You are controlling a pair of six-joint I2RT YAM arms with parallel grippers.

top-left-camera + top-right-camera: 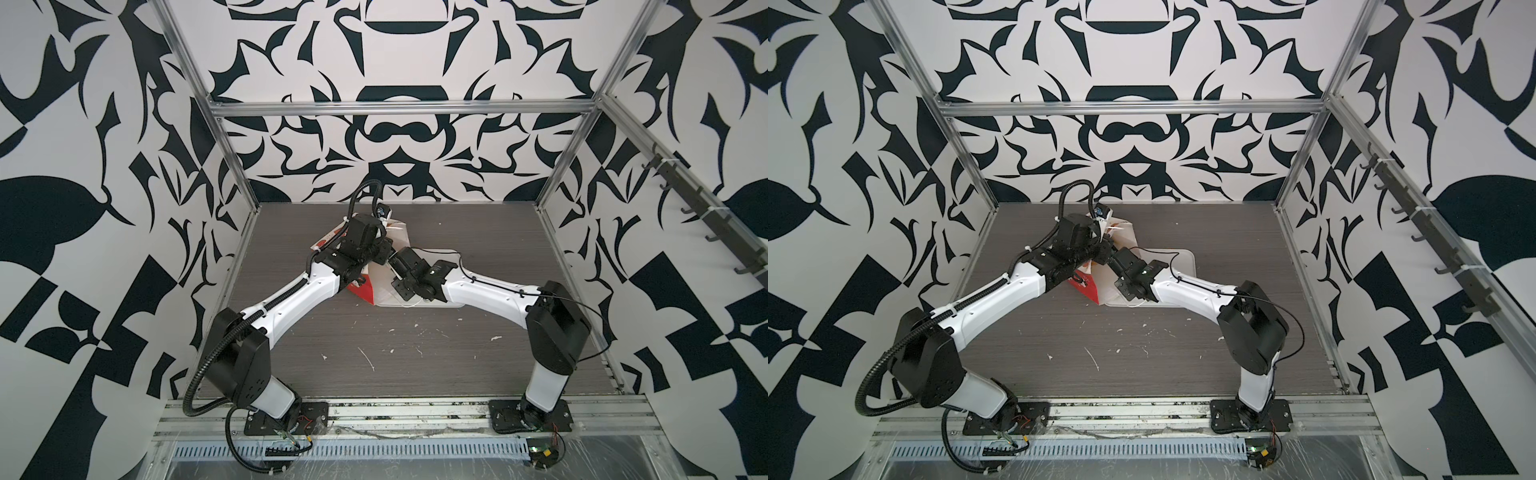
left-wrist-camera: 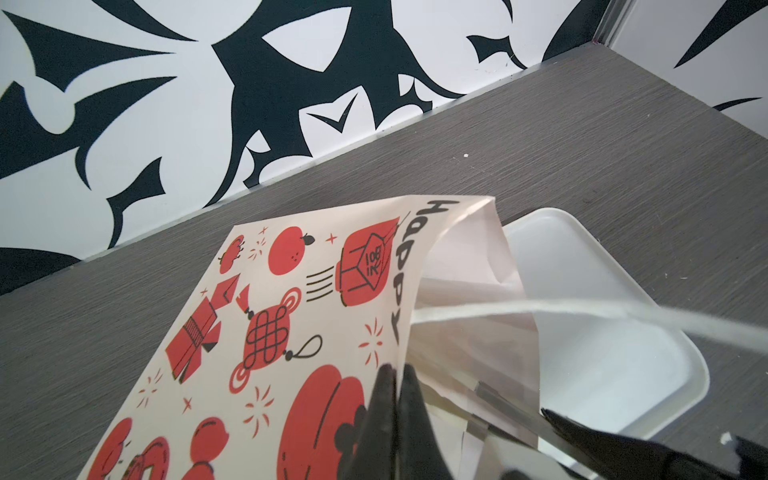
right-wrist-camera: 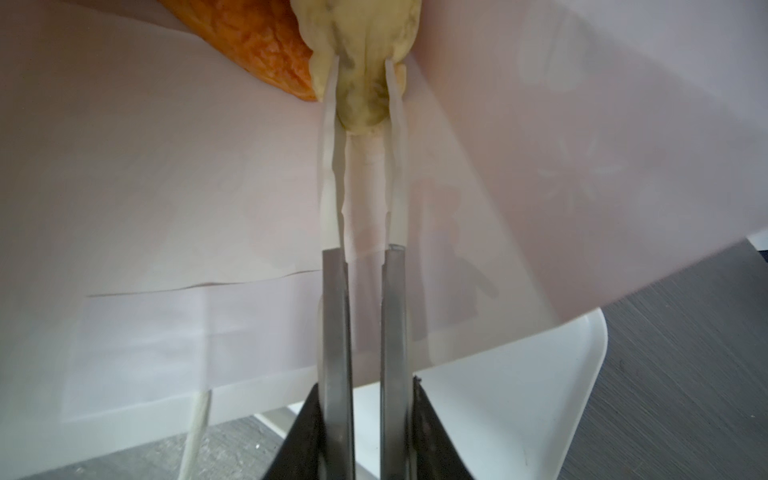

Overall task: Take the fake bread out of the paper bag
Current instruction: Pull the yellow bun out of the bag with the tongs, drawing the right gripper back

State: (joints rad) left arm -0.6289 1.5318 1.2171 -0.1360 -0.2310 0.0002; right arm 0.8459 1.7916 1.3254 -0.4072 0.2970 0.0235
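Observation:
The paper bag (image 2: 291, 311) lies on its side on the table, cream with red motifs, and shows in both top views (image 1: 365, 291) (image 1: 1086, 286). Its mouth faces the white tray. My left gripper (image 2: 397, 368) is shut on the upper edge of the bag's mouth and holds it up. My right gripper (image 3: 361, 66) reaches deep into the bag's white inside (image 3: 145, 187). Its long thin fingers are shut on the narrow end of a pale yellow piece of fake bread (image 3: 361, 25). An orange-brown piece (image 3: 266, 41) lies right beside it. In both top views the bag hides the bread.
A flat white tray (image 1: 449, 251) (image 1: 1183, 253) lies under and beside the bag's mouth, beneath my right arm. A white cord handle (image 2: 582, 311) stretches across the mouth. The patterned back wall stands close behind the bag. White flecks dot the grey table (image 1: 374, 353).

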